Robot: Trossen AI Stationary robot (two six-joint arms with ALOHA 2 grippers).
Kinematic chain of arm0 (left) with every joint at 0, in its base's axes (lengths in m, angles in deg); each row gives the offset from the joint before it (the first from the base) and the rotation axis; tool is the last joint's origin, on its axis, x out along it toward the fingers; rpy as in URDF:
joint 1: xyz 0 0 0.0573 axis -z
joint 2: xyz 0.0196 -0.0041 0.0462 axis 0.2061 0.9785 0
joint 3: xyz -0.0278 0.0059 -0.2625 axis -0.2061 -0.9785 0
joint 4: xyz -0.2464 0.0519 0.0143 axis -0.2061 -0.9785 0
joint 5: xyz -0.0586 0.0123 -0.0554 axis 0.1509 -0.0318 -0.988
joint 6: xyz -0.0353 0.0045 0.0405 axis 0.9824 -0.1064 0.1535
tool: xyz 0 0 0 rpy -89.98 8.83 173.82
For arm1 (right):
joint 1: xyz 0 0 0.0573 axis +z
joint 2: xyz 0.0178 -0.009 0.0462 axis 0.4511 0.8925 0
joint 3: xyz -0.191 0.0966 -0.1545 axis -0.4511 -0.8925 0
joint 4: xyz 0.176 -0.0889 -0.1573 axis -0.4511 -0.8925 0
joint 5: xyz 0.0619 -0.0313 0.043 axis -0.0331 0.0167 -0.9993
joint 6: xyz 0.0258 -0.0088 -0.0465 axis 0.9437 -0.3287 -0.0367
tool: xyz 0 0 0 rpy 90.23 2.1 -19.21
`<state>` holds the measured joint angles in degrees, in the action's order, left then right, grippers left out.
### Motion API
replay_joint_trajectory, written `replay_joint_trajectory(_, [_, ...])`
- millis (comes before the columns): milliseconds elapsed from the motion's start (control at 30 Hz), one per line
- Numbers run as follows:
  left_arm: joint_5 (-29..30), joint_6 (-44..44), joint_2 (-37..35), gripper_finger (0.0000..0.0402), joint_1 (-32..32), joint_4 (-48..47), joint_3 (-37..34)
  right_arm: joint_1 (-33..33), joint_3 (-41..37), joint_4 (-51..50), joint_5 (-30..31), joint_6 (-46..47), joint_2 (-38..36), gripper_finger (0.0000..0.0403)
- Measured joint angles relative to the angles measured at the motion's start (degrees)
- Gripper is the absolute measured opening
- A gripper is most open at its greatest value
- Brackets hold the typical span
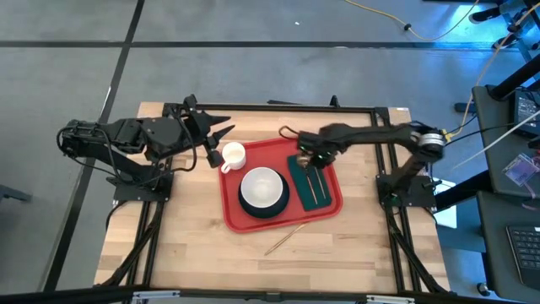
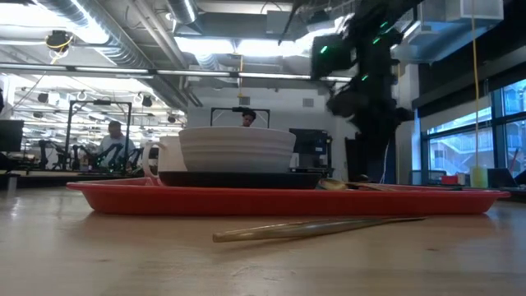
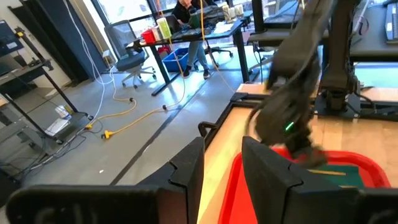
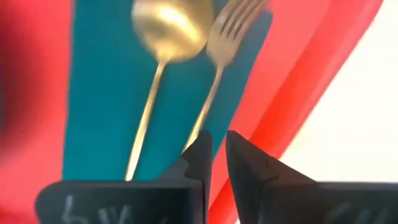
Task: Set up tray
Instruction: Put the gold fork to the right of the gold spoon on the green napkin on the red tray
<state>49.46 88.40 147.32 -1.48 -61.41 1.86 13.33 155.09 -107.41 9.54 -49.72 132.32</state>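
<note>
The tray (image 1: 232,215) sits mid-table holding a bowl (image 1: 263,187), a cup (image 1: 232,155) and a napkin (image 1: 310,184) with spoon (image 4: 168,28) and fork (image 4: 231,25) on it, so the cutlery step looks nearly finished — one gold utensil (image 1: 283,239) lies on the table just beside the tray. The right gripper (image 4: 214,152), fingers almost together and gripping nothing, hovers over the napkin's far end; next it likely needs to reach that stray piece (the left gripper (image 1: 221,131) waits near the cup, fingers parted and empty). No writing is readable.

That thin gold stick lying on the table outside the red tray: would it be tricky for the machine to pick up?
Probably. The stick is very slim and lies flat on the wood, so fingers would have little to pinch. Its shiny metal look suggests it is stiff and somewhat slippery. If nudged it would likely slide or roll rather than tip. It looks light for its length.
</note>
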Motion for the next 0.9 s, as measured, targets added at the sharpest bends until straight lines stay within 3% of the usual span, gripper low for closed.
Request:
replay_joint_trajectory(200, [-0.2,1.4,0.0,0.0102,0.0,-2.0,0.0,8.8,-18.4,12.0,1.4,14.2,-19.5,0.0006])
replay_joint_trajectory(300, [-0.2,1.5,0.0,0.0102,0.0,-2.0,0.0,11.2,-24.4,28.2,7.7,21.9,-26.3,0.0011])
replay_joint_trajectory(367, [-0.1,1.5,0.0,0.0102,-0.3,-2.0,0.0,11.7,-26.8,37.9,11.1,19.6,-28.8,0.0023])
replay_joint_trajectory(500, [-0.3,1.7,0.0,0.0102,-0.4,-2.0,0.0,11.7,-28.2,43.5,13.6,13.5,-29.6,0.0048])
replay_joint_trajectory(733, [-0.4,2.7,0.0,0.0102,-0.4,-2.0,0.0,11.4,-28.2,37.7,19.7,13.3,-26.3,0.0112])
replay_joint_trajectory(900, [-0.4,2.6,0.0,0.0102,-0.4,-2.0,0.0,11.0,-28.2,36.7,17.7,13.7,-22.7,0.0146])
